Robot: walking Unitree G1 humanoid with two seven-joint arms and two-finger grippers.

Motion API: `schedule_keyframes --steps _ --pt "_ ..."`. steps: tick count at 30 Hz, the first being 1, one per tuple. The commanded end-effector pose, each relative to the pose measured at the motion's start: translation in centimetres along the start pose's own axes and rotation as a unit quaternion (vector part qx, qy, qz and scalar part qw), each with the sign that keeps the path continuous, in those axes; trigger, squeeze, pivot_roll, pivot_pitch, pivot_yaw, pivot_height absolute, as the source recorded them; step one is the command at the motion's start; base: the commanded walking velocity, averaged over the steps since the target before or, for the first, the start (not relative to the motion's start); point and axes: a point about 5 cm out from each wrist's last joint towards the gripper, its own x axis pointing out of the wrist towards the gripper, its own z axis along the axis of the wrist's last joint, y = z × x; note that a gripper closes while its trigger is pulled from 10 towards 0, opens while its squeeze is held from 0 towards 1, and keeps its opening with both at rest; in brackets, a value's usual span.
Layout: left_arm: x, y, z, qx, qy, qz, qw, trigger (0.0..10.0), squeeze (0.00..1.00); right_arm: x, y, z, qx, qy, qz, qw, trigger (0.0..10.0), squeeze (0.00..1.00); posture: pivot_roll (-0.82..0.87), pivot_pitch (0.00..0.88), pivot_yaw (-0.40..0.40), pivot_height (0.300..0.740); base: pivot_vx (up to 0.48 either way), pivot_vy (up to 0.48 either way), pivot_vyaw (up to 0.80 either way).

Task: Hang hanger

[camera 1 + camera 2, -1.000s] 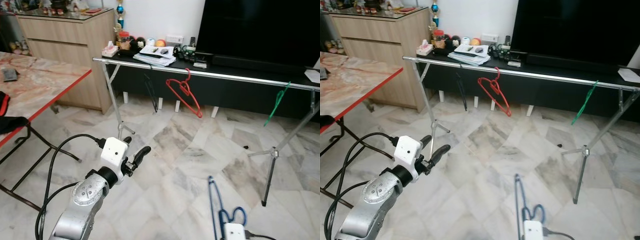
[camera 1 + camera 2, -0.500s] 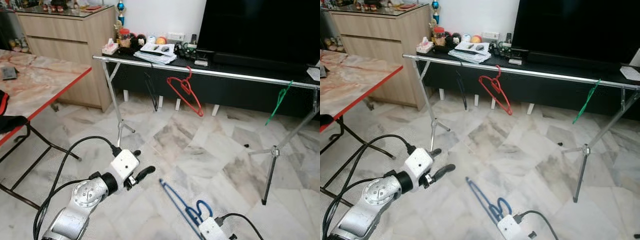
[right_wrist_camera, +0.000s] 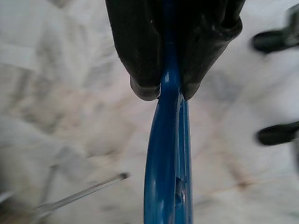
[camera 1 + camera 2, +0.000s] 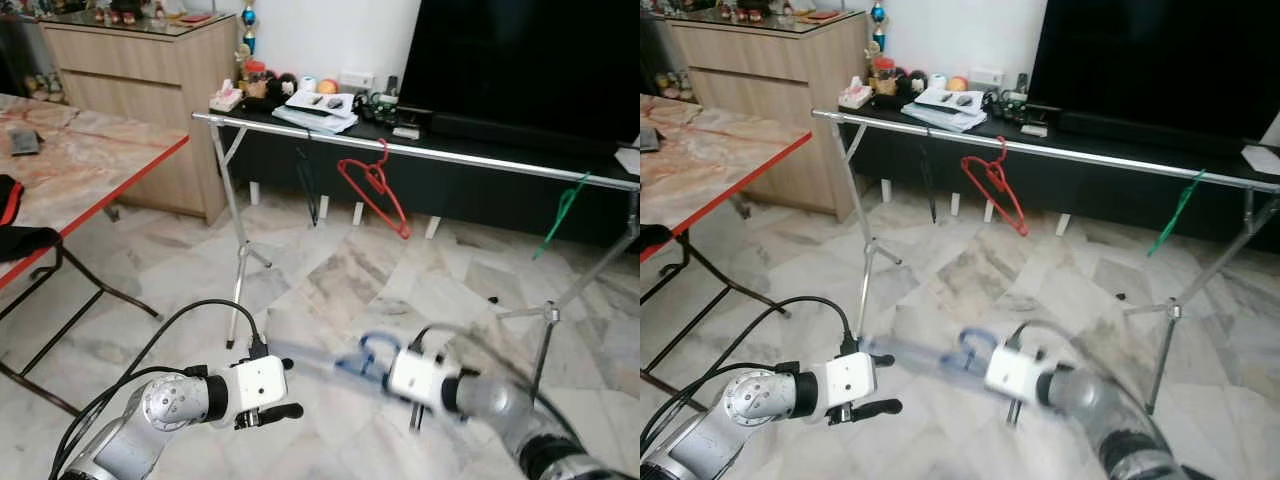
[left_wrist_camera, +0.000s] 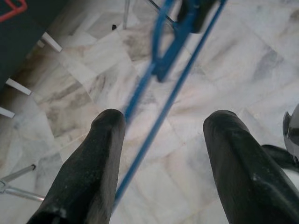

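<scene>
Fingers of the right gripper (image 3: 161, 88) pinch a blue hanger (image 3: 168, 177), held low over the marble floor (image 4: 400, 290), blurred. The left gripper (image 5: 159, 154) spreads wide just beside it, the hanger's wire crossing between its fingers. Beyond stands a metal rail (image 4: 480, 160) carrying a red hanger (image 4: 372, 185) and a green hanger (image 4: 560, 210).

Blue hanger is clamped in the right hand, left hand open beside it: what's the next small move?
Probably bring the blue hanger to the left hand, so that it grips it too. The right hand grips it low over the floor, the left hand is open, and the rail's span between the red hanger and green hanger looks free.
</scene>
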Motion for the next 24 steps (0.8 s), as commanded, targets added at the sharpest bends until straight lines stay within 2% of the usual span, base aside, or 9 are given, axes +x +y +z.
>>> schedule_keyframes --steps 1,2,6,9,11,17,24 --pt "0.2 0.6 0.3 0.025 0.000 -0.009 1.000 10.0 0.00 -0.6 -0.6 0.3 -0.011 0.000 0.035 0.999 10.0 0.00 0.12 0.000 -0.086 0.740 0.000 0.000 0.00" --pt "0.4 0.8 0.6 0.029 -0.005 -0.012 0.999 10.0 0.00 -0.5 -0.4 0.3 -0.025 0.009 0.058 0.998 10.0 0.00 0.12 0.000 -0.086 0.740 0.000 0.000 0.00" --pt "0.9 1.1 1.2 0.030 -0.012 -0.028 0.999 10.0 0.00 -0.4 -0.2 0.4 -0.047 0.020 0.065 0.997 10.0 0.00 0.13 0.003 -0.094 0.740 0.000 0.000 0.00" --pt "1.3 1.1 1.0 0.022 -0.004 -0.037 0.999 10.0 0.00 0.0 -0.5 1.1 -0.045 0.005 0.050 0.998 10.0 0.00 0.14 0.005 -0.094 0.740 0.000 0.000 0.00" --pt "2.1 1.3 0.7 -0.007 -0.005 -0.040 0.999 10.0 0.00 0.5 -0.5 2.3 -0.054 -0.020 0.046 0.997 10.0 0.00 0.13 0.007 -0.095 0.740 0.000 0.000 0.00" --pt "2.8 1.1 0.8 -0.018 -0.002 -0.059 0.998 10.0 0.00 1.0 -0.7 3.2 -0.064 -0.029 0.036 0.997 10.0 0.00 0.13 0.008 -0.095 0.740 0.000 0.000 0.00" --pt "3.5 2.0 1.0 -0.022 -0.002 -0.044 0.999 10.0 0.00 1.2 -0.8 4.1 -0.057 -0.058 0.028 0.996 10.0 0.00 0.14 0.013 -0.092 0.740 0.000 0.000 0.00"
